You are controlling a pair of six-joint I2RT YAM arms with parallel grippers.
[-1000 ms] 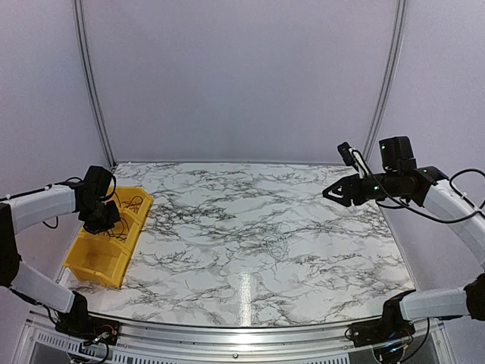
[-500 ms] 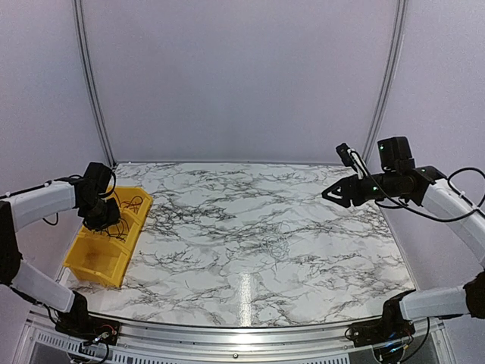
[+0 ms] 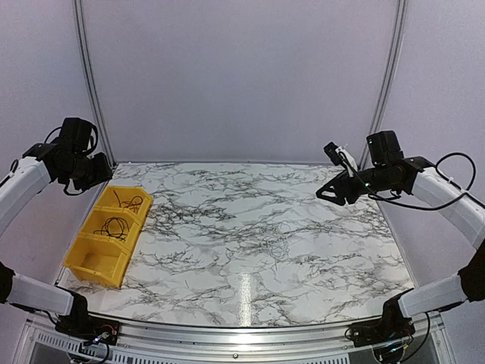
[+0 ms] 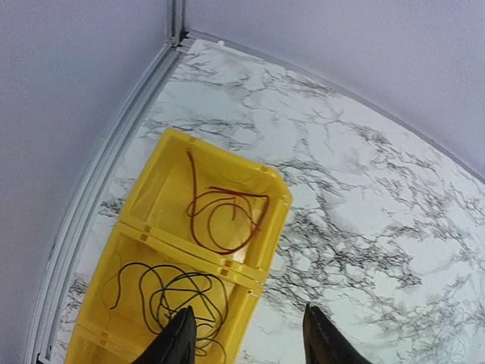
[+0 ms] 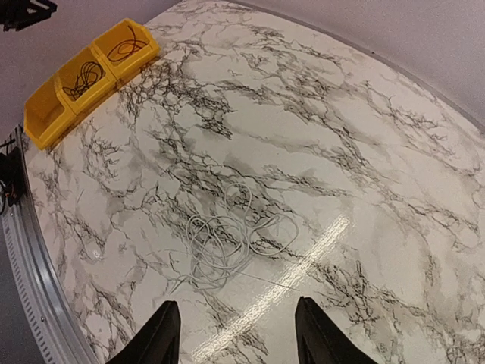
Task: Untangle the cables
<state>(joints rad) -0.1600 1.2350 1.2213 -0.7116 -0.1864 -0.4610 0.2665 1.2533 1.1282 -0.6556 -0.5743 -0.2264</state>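
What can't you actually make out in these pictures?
Left wrist view: the bin's nearest compartment is cut off by the bottom edge.
Left wrist view: a finger of the left hand covers part of the black cable.
Top view: the white cable is too faint against the marble table to trace.

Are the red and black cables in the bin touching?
Apart. Left wrist view: red cable lies in the far compartment, black cable in the next, a bin wall between them.

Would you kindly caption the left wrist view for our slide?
Open left fingers overlook a yellow bin with a red cable and a black cable in separate compartments.
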